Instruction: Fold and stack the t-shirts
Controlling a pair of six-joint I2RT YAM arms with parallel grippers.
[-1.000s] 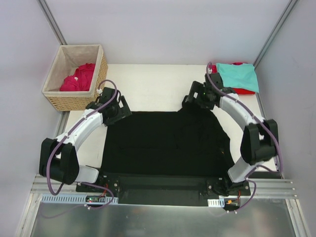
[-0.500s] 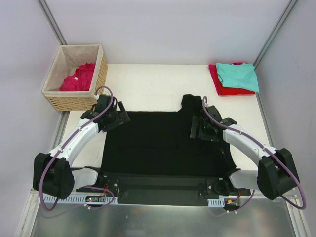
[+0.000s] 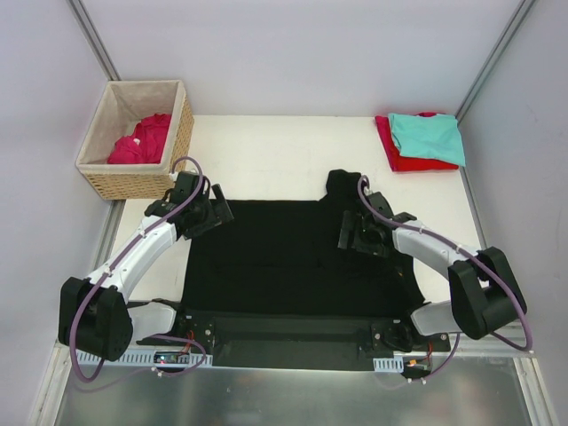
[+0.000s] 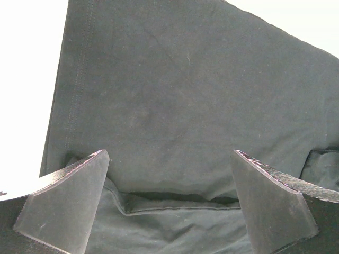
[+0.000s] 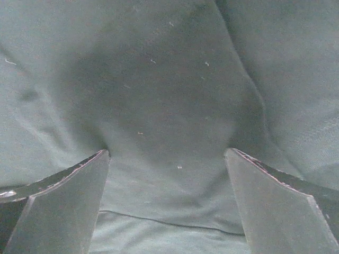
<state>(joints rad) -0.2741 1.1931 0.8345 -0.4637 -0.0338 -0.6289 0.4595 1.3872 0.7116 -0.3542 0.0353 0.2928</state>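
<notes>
1. Left wrist view: our left gripper [image 4: 169, 153] has its two fingers spread wide with nothing between them. It hovers over the far left corner of the large black cloth t-shirt [image 4: 185, 79], just above a small turned-over fold and beside a stitched edge.
2. Our right gripper [image 5: 167, 152] is spread just as wide and is also empty. It sits low over rumpled cloth on the far right part of the shirt, and we cannot tell whether the pads touch it.
3. Seen from above, the shirt lies spread flat on the white table [image 3: 275, 160] between the arms, with one bunched lump at its far right edge.
4. We judge the cloth to be soft, light and limp. It will sag, drag and keep no shape when lifted, and a pinch could catch extra layers. We would take hold at the stitched edges or corners, both grippers at matching points, so the fold runs straight.
5. Further out, a folded teal t-shirt [image 3: 428, 135] rests on a folded red t-shirt [image 3: 399, 158] at the far right corner.
6. A crimson-pink t-shirt [image 3: 142, 140] lies crumpled in the woven wicker basket [image 3: 182, 120] at the far left.
</notes>
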